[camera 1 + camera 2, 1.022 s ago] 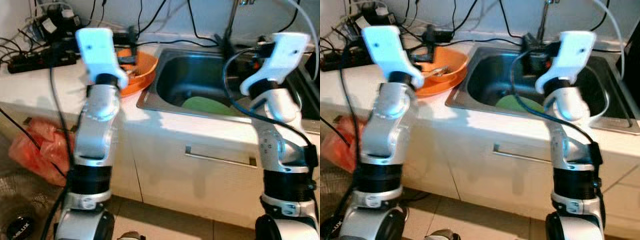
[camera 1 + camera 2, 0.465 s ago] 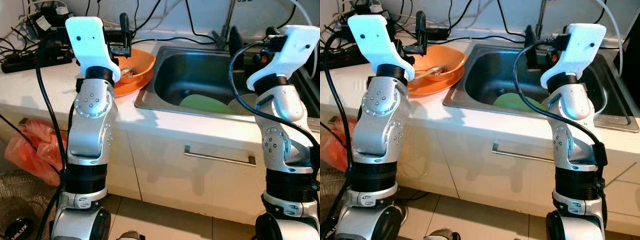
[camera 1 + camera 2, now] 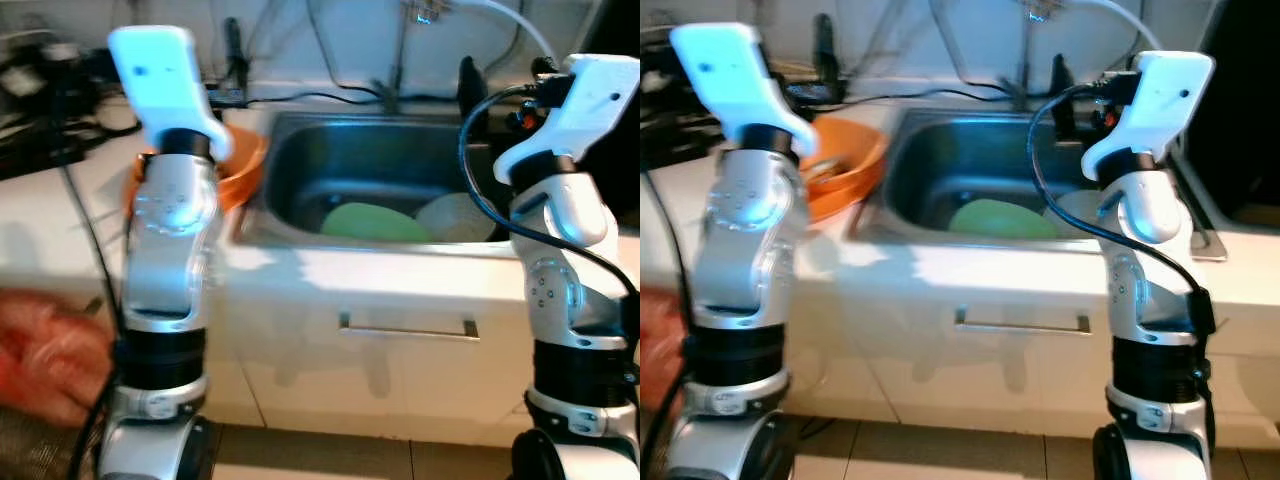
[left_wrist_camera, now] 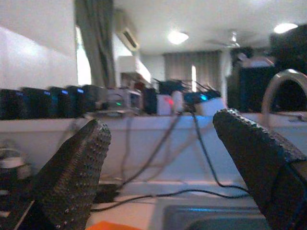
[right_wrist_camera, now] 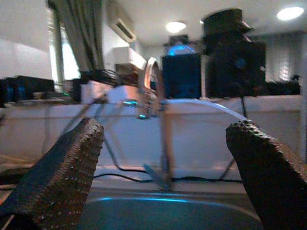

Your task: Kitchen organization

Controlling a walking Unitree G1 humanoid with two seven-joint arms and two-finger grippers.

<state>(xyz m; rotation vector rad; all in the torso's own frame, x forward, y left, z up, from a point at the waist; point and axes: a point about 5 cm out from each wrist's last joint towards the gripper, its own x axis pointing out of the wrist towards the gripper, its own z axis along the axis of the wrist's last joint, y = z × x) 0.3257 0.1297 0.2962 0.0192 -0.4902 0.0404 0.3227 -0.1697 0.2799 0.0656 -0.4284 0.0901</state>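
a: where are the arms?

b: both raised in front of the white bench (image 3: 60,225). left gripper (image 4: 158,167) is up over the orange bowl (image 3: 845,165), at about 10 o'clock from the sink (image 3: 300,185). wrist view shows its fingers (image 4: 72,172) wide apart, nothing between them.

a: right one?

b: right gripper (image 5: 168,172) sits above the right part of the sink, roughly 2 o'clock from the green plate (image 3: 370,220). fingers (image 5: 60,175) also spread wide, empty. faucet (image 5: 151,88) is straight ahead of it in the wrist view.

a: what's in the sink?

b: green plate lying flat on the basin floor, and a pale plate (image 3: 455,215) just beside it at 3 o'clock, edges look touching or overlapping, can't tell which. right arm hides part of the pale one.

a: bowl contents?

b: something inside it, too blurred to name. bowl sits on the bench just left of the sink rim, partly behind the left arm.

a: anything else around?

b: black cables (image 3: 320,95) run along the back of the bench at 12 o'clock, behind the sink. cabinet front below has a drawer handle (image 3: 405,328), horizontal, under the sink. reddish bag (image 3: 45,350) down at 8 o'clock on the floor side, heavily blurred. tile floor (image 3: 940,450) under the cabinet.

a: contact with anything?

b: none visible. both sets of fingers are in the air, clear of bowl and plates.
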